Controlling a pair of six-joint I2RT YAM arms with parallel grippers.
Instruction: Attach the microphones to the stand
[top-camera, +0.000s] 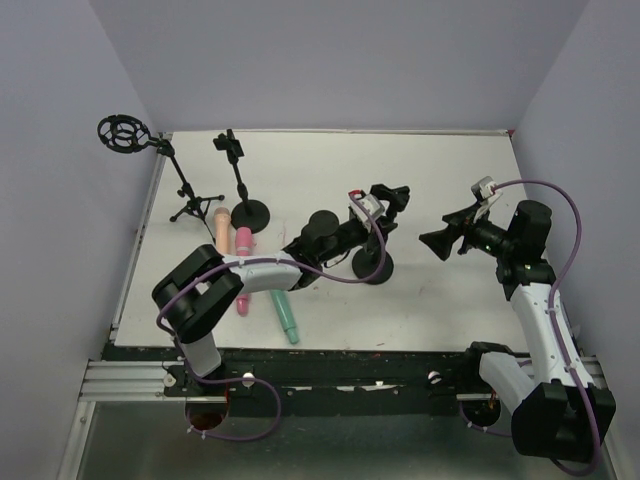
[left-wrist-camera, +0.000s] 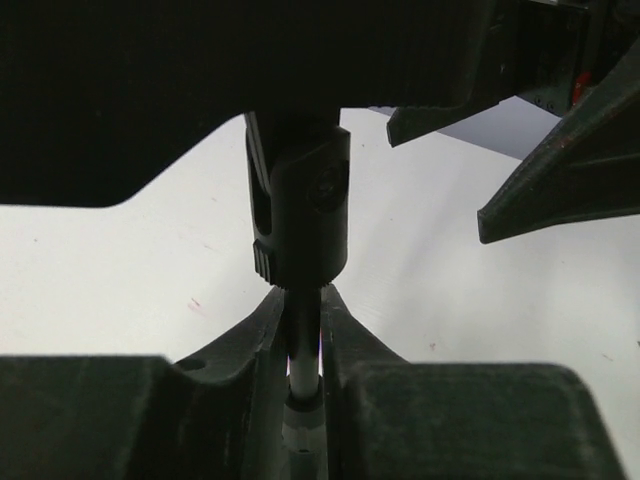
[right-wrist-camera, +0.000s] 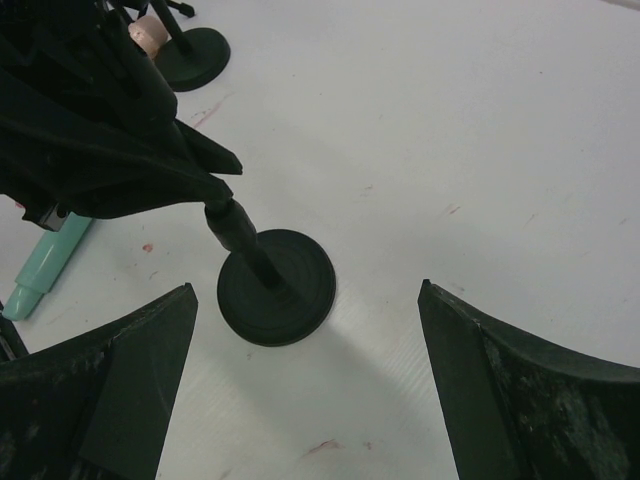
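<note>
Within left end effector (left-wrist-camera: 303, 305), stand (left-wrist-camera: 305, 210)

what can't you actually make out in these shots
Pink microphone: top view, its middle is under the left arm.
Green microphone: right wrist view, one end is behind the left arm.
Stand: left wrist view, its base is hidden by the left hand closed on it.

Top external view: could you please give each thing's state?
Mint green microphone: lying unattached.
Pink microphone: lying unattached.
Pale peach microphone: lying unattached.
Black round-base centre stand: upright, gripped.
Left gripper: shut on its pole.
Right gripper: open, empty.
Back clip stand: upright, empty.
Tripod stand: upright, empty.
</note>
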